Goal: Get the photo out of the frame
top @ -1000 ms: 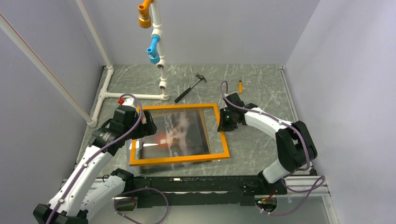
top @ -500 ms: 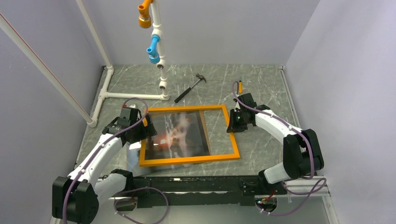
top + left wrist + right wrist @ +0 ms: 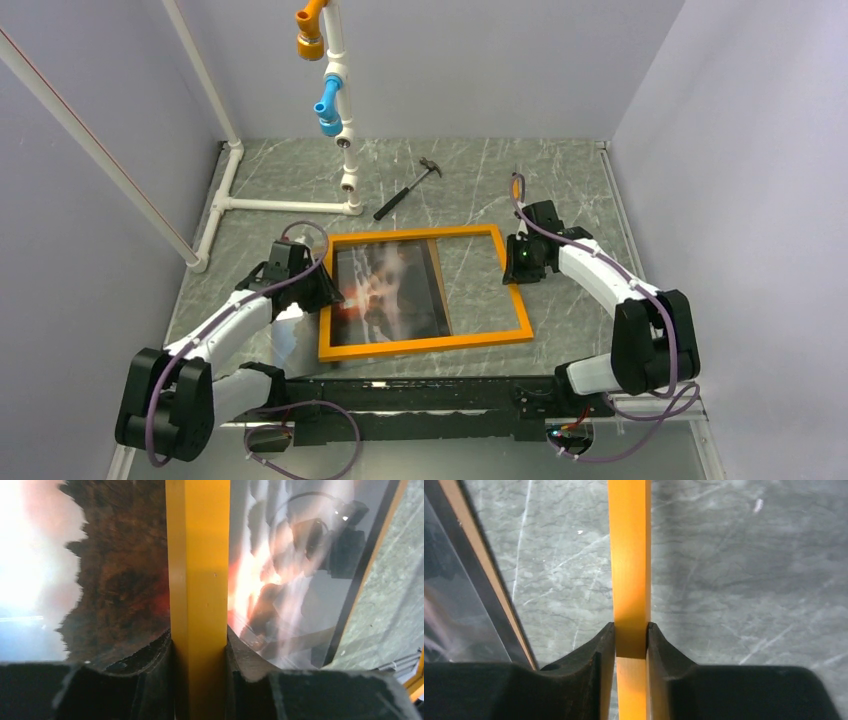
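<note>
– Gripping what?
– The frame [image 3: 425,342]: left gripper [image 3: 198,645] pinches its left bar, right gripper [image 3: 631,630] its right bar; the photo [image 3: 390,290] lies inside, leftward.
– Nearby?
– A hammer [image 3: 405,190] and white pipe stand [image 3: 285,204], beyond the frame's far edge.

The right gripper [image 3: 631,632] clamps the orange frame [image 3: 629,565], which runs from six to twelve o'clock over the grey table [image 3: 744,565]; the photo [image 3: 449,615] lies at nine o'clock.
</note>
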`<state>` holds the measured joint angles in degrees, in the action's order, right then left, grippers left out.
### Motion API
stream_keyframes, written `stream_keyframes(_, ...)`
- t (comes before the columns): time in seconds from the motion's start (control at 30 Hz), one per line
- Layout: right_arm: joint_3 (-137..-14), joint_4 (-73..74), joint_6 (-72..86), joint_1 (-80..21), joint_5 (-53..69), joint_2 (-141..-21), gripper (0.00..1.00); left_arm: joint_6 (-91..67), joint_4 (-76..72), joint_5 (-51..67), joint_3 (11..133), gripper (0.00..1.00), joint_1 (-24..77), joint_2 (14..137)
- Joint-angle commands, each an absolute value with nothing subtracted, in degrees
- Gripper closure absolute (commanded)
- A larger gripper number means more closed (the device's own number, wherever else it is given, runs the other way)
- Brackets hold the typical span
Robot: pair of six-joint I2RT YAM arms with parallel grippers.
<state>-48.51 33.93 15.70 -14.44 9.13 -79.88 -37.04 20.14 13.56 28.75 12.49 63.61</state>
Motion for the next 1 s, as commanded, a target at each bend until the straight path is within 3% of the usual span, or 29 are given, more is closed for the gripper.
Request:
stream_keyframes(0.0, -51.0, 34.7, 18.8, -15.6, 10.1, -75.9, 0.59, -42.6, 10.2, 21.5, 28.9, 0.86, 19.2, 60.9)
stream_keyframes(0.07, -52.4, 36.6, 19.5, -15.6, 6.3, -74.6, 0.41, -45.3, 8.6, 20.3, 29.1, 0.93, 23.4, 61.2)
stream_keyframes(0.2, -55.4, 40.7, 21.6, -15.6, -3.1, -72.0, 0.2, -50.6, 4.5, 15.1, 30.8, 1.0, 33.0, 63.6)
stream_keyframes(0.43, -59.4, 43.0, 22.0, -15.6, -13.1, -62.2, 0.02, -56.8, 2.0, 5.1, 37.8, 1.0, 42.8, 72.8)
stream_keyframes(0.73, -60.8, 50.1, 26.5, -14.0, -34.2, -65.6, 0.0, -50.9, 9.3, 1.1, 47.6, 1.0, 45.3, 79.8)
stream_keyframes(0.97, -55.5, 47.4, 28.1, -7.6, -32.9, -62.8, 0.0, -46.7, 11.9, 1.8, 50.0, 1.0, 45.5, 81.3)
